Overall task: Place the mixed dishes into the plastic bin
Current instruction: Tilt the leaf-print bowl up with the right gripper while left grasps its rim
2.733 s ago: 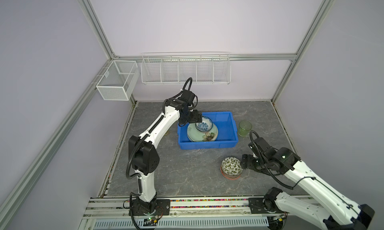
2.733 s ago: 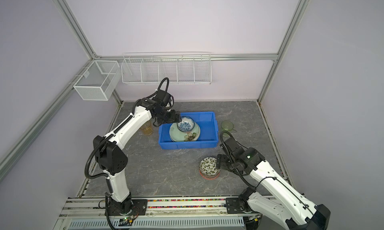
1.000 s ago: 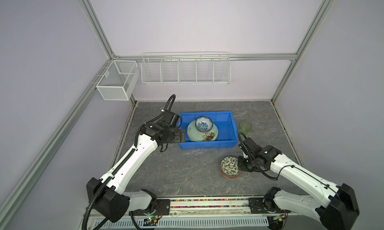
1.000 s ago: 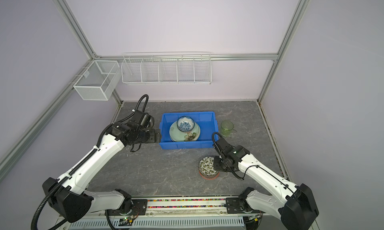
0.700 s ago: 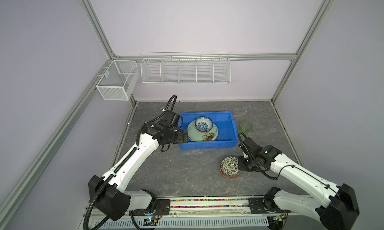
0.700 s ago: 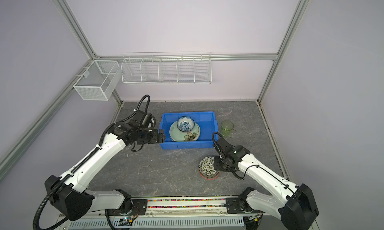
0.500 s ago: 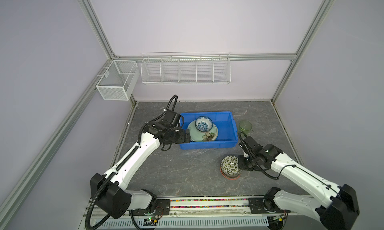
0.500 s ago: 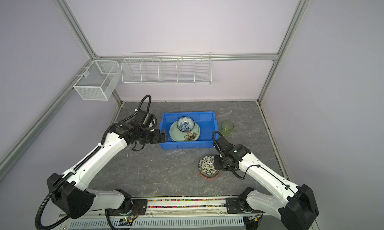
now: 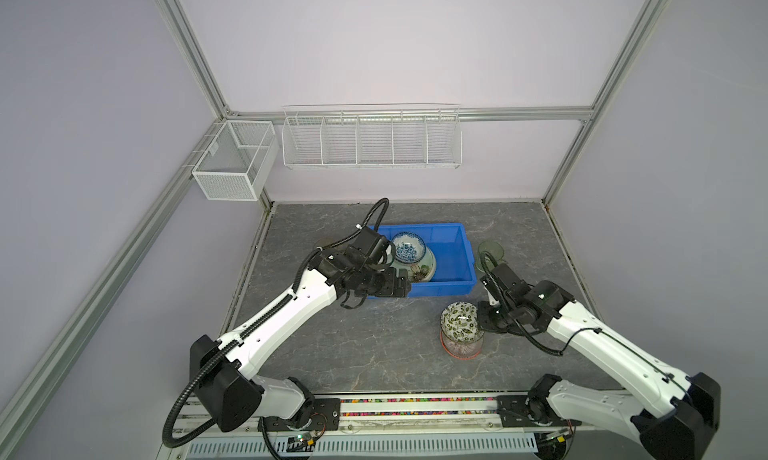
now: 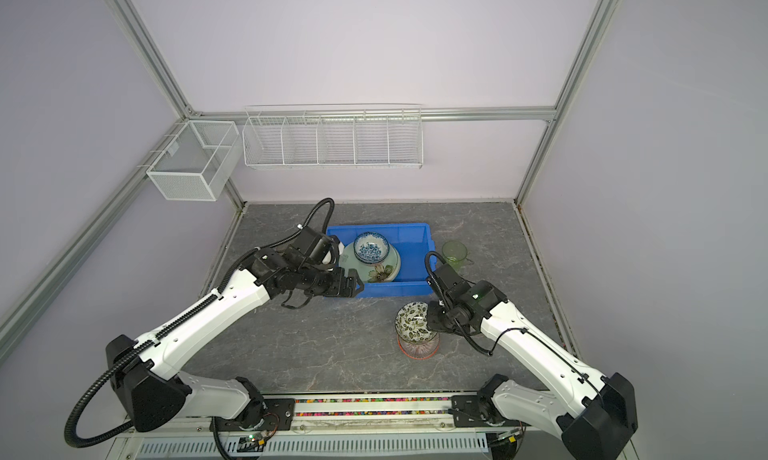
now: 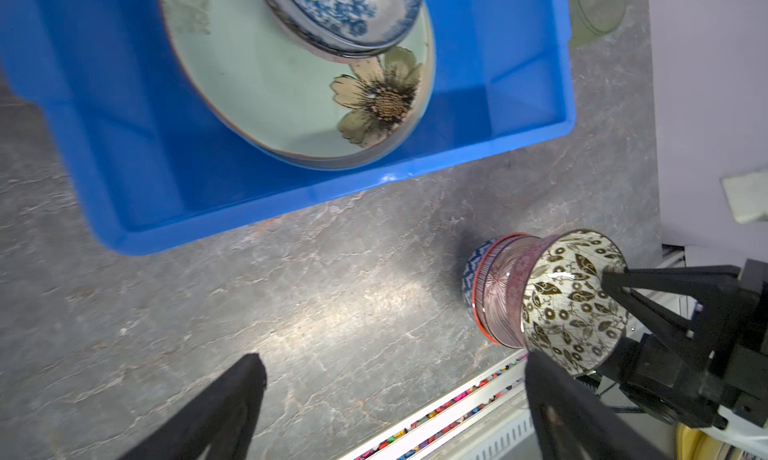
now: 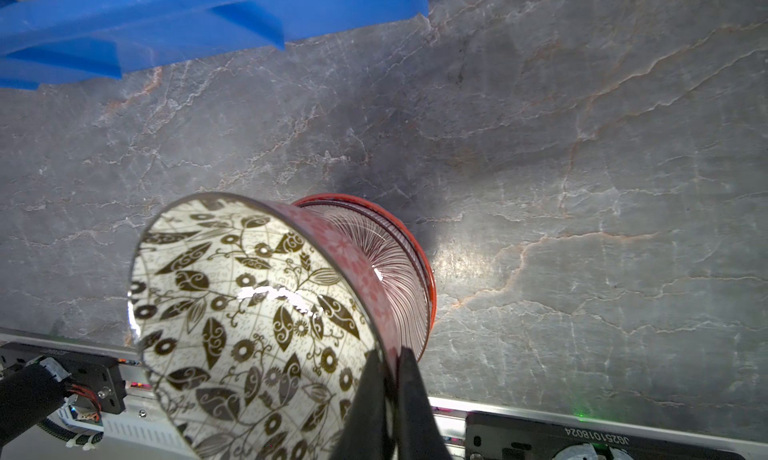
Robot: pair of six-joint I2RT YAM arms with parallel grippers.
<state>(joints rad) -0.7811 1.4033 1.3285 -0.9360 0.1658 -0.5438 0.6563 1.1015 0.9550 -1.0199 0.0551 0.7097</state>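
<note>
Cup [image 9: 490,252] at three o'clock of bin [image 9: 440,289]; left end effector [image 10: 355,287] gapes empty; right end effector [image 12: 390,379] clamps rim of tilted, leaf-patterned bowl [image 12: 249,312].

Bowl [image 9: 408,247] on plate [image 9: 420,273] in bin [image 9: 451,289], cup [image 9: 490,252] right

Code "JG25101B024", upside down, on black base plate [image 12: 590,439].

Green cup [image 11: 596,5] cropped at edge, blue bin [image 12: 166,22] partly out of frame
</note>
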